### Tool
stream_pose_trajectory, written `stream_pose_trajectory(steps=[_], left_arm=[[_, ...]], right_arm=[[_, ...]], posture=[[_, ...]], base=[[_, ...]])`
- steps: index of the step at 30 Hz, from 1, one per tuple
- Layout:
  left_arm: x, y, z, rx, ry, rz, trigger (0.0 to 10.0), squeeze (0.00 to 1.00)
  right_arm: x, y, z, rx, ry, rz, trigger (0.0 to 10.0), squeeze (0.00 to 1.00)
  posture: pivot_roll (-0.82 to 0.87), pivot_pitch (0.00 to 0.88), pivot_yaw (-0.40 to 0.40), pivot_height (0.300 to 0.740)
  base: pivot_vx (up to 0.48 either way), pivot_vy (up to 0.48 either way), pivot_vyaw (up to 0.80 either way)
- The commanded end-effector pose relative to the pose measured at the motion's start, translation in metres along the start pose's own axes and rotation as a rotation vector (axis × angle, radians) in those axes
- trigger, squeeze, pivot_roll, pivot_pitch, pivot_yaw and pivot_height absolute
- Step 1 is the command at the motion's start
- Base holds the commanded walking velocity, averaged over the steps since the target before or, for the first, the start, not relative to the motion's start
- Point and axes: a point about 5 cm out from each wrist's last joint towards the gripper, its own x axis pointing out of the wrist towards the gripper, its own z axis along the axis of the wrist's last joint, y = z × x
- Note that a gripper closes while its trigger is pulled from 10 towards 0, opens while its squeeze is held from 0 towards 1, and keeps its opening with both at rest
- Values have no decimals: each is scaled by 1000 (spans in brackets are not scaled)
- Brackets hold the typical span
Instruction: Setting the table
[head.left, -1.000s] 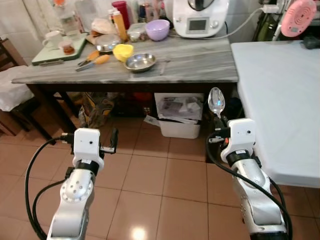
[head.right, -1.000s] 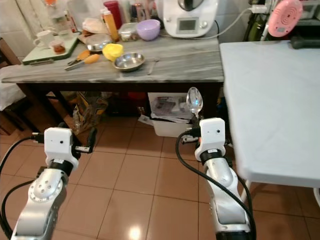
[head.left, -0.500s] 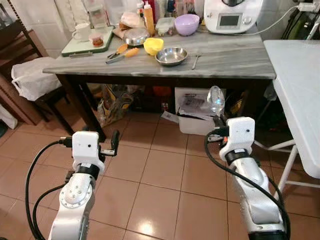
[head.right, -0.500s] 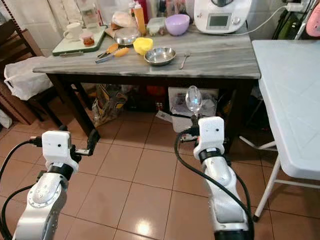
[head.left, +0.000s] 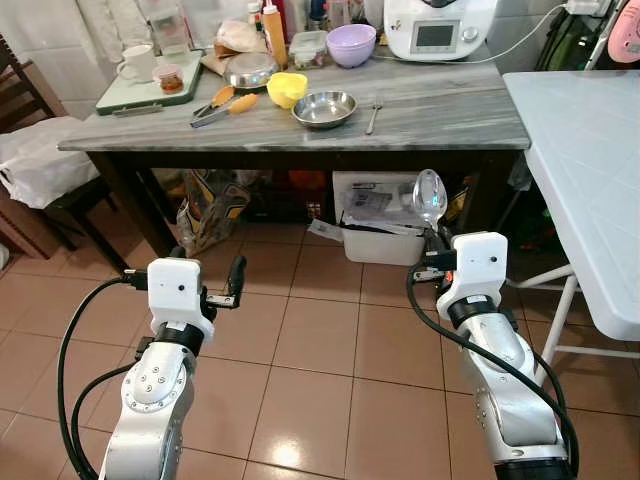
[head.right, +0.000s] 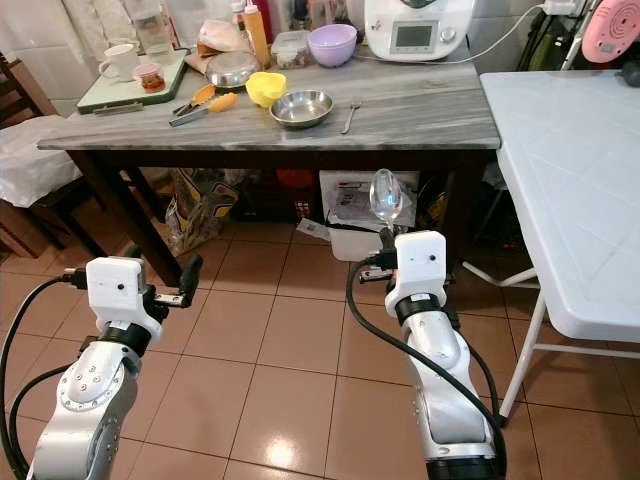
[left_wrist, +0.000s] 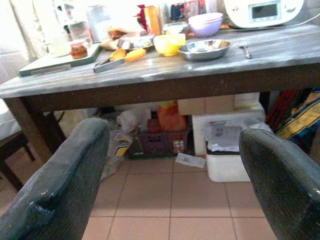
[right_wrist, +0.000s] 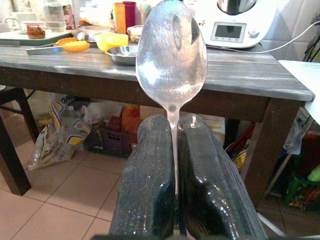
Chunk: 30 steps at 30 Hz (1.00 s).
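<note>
My right gripper is shut on the handle of a metal spoon, whose bowl stands upright above the fingers. It hangs over the tiled floor in front of the grey marble table. A steel bowl, a yellow bowl, a purple bowl and a fork lie on that table. My left gripper is open and holds nothing, high over the floor; its fingers spread wide apart.
A white folding table stands on the right. Under the marble table sit a white bin and bags. A white appliance, a green tray with a mug and tongs are on the table. A dark chair stands left.
The camera view has swung between frames, so the tables sit differently in the picture. The spoon stays clamped upright in my right gripper, and the left gripper stays open.
</note>
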Motion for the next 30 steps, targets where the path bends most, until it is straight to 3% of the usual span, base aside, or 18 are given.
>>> stream_pose_trajectory(steps=[1,9,30], left_arm=[[-2,1,3,-2,-17,-6,10000,0],[-1,0,5,1,-30,-22,10000,0],[0,-4,3,-8,-30,-48,10000,0]], right_arm=[[2,3,3,-1,-11,8,10000,0],[3,2,3,-3,-13,3,10000,0],[4,3,4,-10,-20,4,10000,0]], posture=[[-142,61,126,740],[-145,55,127,740],[-150,55,131,740]], base=[[0,0,0],[259,0,0],[324,0,-500]])
